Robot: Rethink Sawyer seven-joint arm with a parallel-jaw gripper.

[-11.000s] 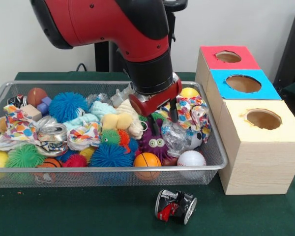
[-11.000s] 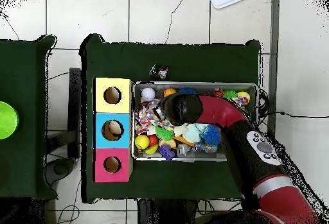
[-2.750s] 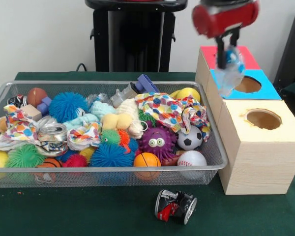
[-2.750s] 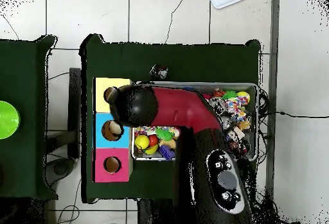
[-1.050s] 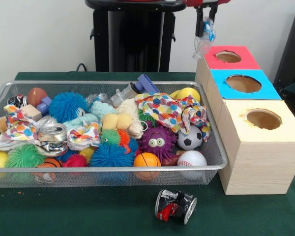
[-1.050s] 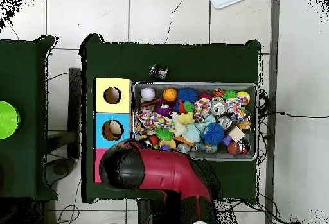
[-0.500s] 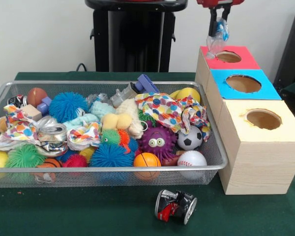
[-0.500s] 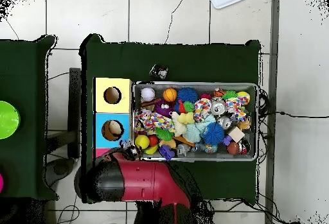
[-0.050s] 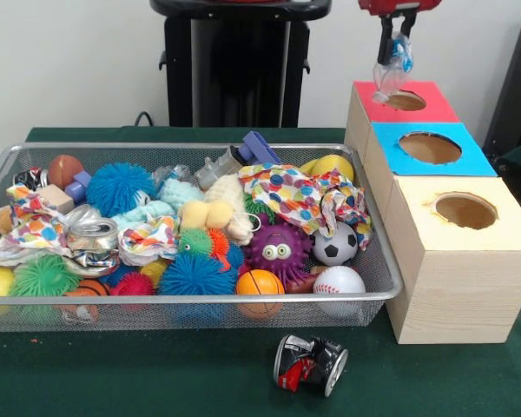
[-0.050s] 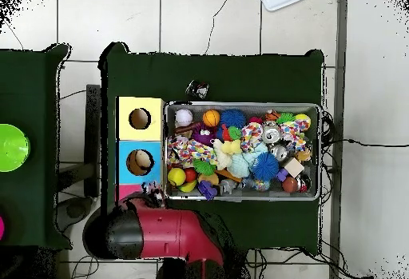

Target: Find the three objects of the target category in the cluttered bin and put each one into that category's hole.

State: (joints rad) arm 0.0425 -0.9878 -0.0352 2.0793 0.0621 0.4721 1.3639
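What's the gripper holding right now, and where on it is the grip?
A crumpled clear plastic bottle, pinched at its top end by the gripper; the rest hangs above the red box.

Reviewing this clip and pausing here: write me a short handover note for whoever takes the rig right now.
Claw: shut on a crumpled clear plastic bottle, hanging just above the red-topped box, at its hole's edge.
Things: wire bin full of balls, spiky toys, cloth and cans; a crushed can lies on the table outside the bin, in front of it.
Done: bottle lifted out and carried to the boxes.
Left: release it into the hole, then search the bin for the rest of that category.
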